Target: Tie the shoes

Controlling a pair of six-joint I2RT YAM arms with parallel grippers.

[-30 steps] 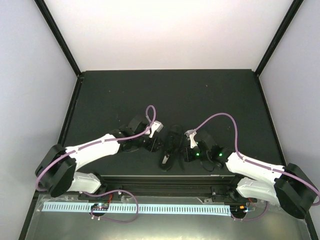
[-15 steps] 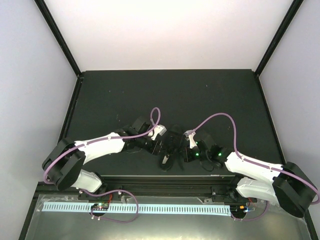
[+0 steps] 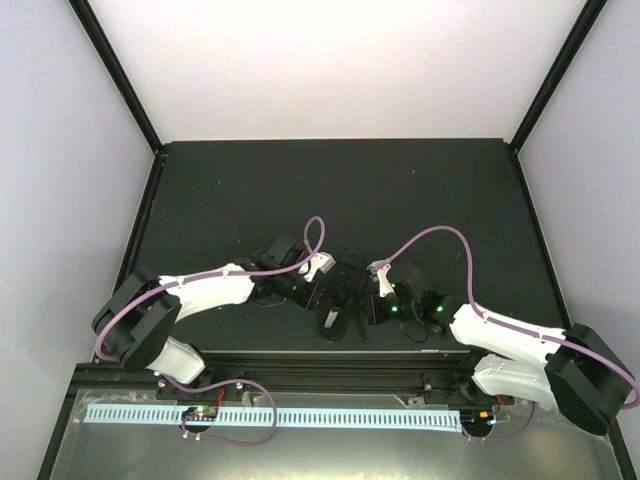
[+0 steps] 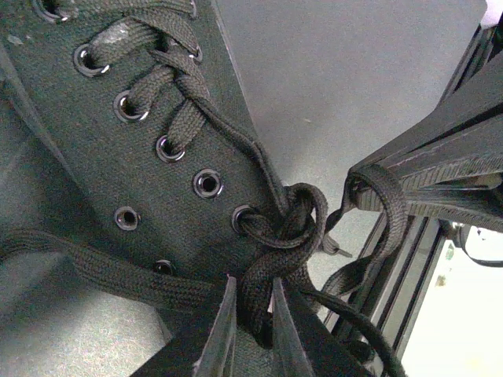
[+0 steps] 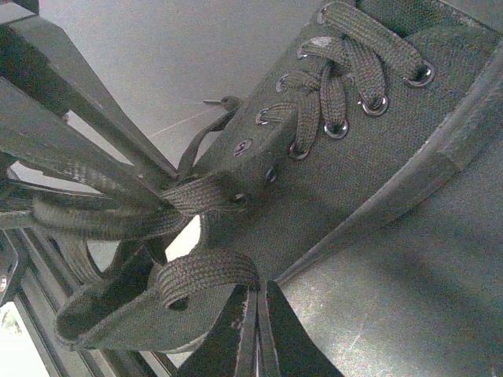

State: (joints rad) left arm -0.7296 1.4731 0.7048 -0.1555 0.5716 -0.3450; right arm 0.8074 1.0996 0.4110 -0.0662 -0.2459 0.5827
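The black shoe (image 3: 347, 285) sits on the dark counter (image 3: 420, 190) between both arms — left end effector (image 4: 253, 314) nipped narrow on a knotted lace (image 4: 263, 275), right end effector (image 5: 256, 310) closed on a flat lace loop (image 5: 206, 275).

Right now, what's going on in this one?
Two robot arms are working at tying a small black shoe that lies on the dark table between them. The left arm's fingers pinch a lace strand just below a twisted crossing by the top eyelets. The right arm's fingers are closed on a flat loop of lace at the other side. No finished bow shows; the laces look only loosely crossed.
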